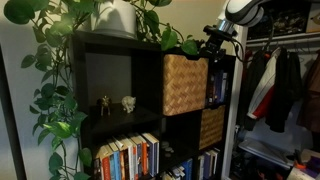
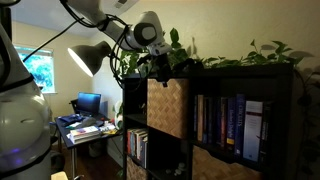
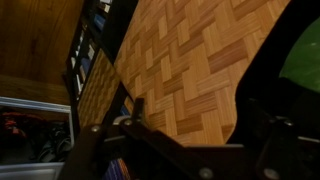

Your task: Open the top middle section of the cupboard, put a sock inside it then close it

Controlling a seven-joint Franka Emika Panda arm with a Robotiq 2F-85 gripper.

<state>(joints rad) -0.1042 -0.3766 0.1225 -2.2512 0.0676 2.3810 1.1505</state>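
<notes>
Dark cube shelf (image 1: 77,90) in both exterior views. Woven basket (image 1: 184,85) seated in top middle cube, front roughly level with shelf front. At basket's top edge, near the corner beside the book cube: pincer (image 1: 213,45); touching or just above, cannot tell. Fingers fully open, wrist view dark and filled by the basket's weave. Second woven basket (image 1: 211,127) one row lower, next column over. Books (image 1: 128,158) along lower row. Two small figurines (image 1: 104,102) in open cube beside top basket. Trailing plant (image 1: 60,60) over shelf top. Hanging clothes (image 1: 280,85) past shelf.
</notes>
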